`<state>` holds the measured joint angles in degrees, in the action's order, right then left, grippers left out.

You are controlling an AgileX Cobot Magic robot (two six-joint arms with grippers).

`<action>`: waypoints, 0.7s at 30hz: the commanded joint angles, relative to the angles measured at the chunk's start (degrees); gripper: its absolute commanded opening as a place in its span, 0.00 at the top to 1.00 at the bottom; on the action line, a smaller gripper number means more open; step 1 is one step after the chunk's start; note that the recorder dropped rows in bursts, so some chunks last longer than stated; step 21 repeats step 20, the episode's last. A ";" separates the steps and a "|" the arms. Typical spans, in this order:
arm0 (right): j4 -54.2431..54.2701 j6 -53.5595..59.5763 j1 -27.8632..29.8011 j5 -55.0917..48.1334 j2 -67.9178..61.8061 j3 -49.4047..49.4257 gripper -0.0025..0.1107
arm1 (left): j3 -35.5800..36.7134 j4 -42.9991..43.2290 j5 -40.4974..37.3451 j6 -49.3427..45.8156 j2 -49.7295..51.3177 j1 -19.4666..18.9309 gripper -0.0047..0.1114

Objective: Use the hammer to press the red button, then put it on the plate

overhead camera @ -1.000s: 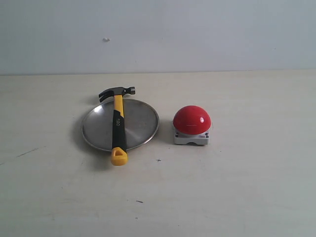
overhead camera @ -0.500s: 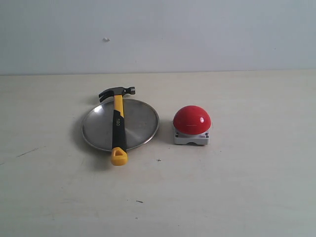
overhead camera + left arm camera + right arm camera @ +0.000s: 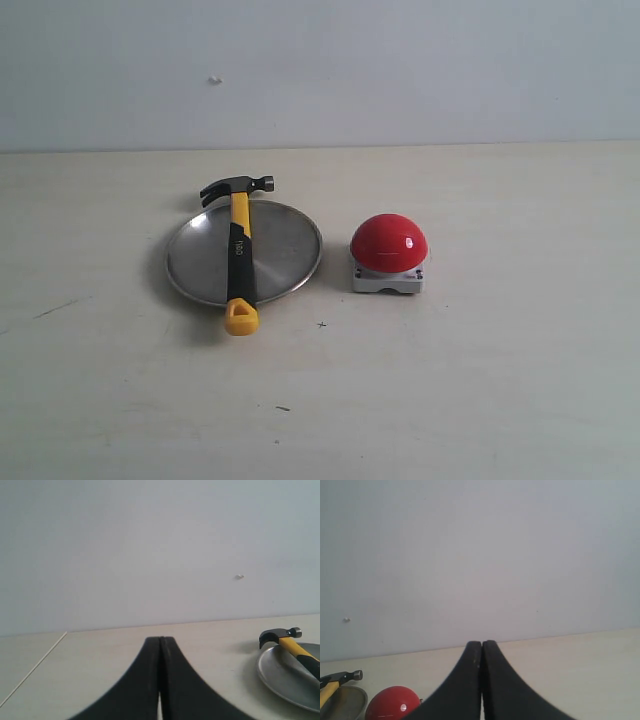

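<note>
Probably head-heavy and rigid, the claw hammer with yellow-and-black handle (image 3: pixel 238 252) lies well ahead of both empty, fully closed jaws; grip its black mid-handle.

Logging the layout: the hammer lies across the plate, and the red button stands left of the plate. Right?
No: the exterior view shows the red button right of the plate, apart from it. The hammer does lie across the plate.
</note>
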<state>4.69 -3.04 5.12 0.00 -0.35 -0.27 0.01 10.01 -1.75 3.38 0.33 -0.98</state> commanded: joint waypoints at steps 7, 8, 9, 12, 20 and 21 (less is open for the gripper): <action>-0.12 -0.06 0.39 -0.77 0.35 0.27 0.98 | -0.01 -0.36 0.04 0.11 -0.33 -0.08 0.96; -0.12 -0.06 0.39 -0.77 0.35 0.27 0.98 | -0.01 -0.36 0.04 0.11 -0.33 -0.08 0.96; -0.12 -0.06 0.39 -0.77 0.35 0.27 0.98 | -0.01 -0.36 0.04 0.11 -0.33 -0.08 0.96; -0.12 -0.06 0.39 -0.77 0.35 0.27 0.98 | -0.01 -0.36 0.04 0.11 -0.33 -0.08 0.96; -0.12 -0.06 0.39 -0.77 0.35 0.27 0.98 | -0.01 -0.36 0.04 0.11 -0.33 -0.08 0.96; -0.12 -0.06 0.39 -0.77 0.35 0.27 0.98 | -0.01 -0.36 0.04 0.11 -0.33 -0.08 0.96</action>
